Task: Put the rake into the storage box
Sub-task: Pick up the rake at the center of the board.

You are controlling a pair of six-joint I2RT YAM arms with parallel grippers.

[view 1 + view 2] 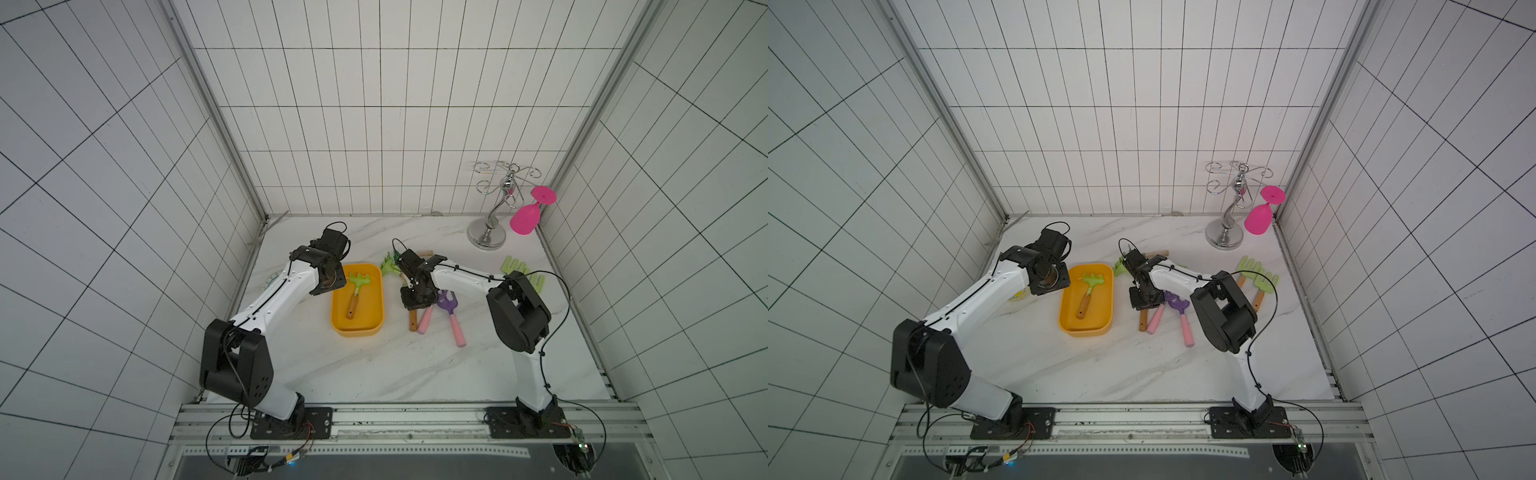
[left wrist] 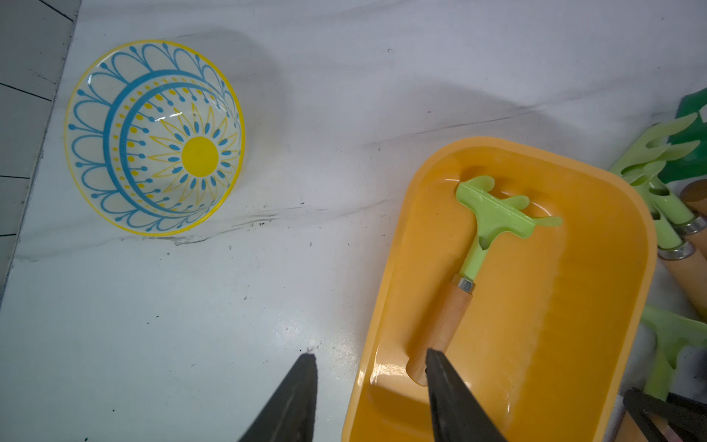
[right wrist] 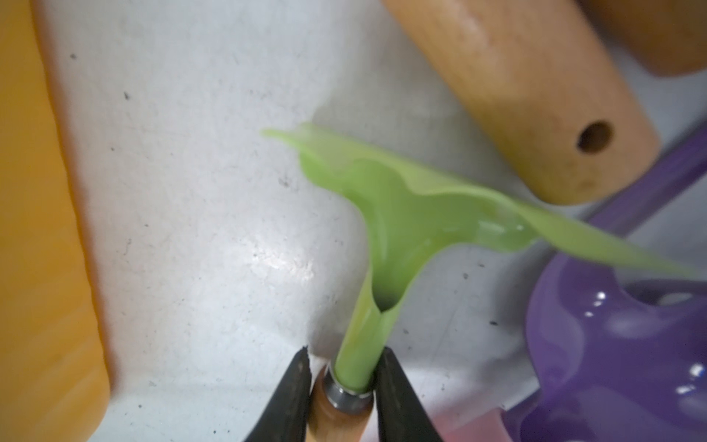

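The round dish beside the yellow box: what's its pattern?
The dish has blue loops around a yellow sun; the left wrist view shows it best.

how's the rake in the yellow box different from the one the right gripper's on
The boxed rake lies inside the storage box; the other rake is outside it. The right gripper is closing around the other rake's neck; no gripper holds the boxed rake. Both have pale green heads and wooden handles.
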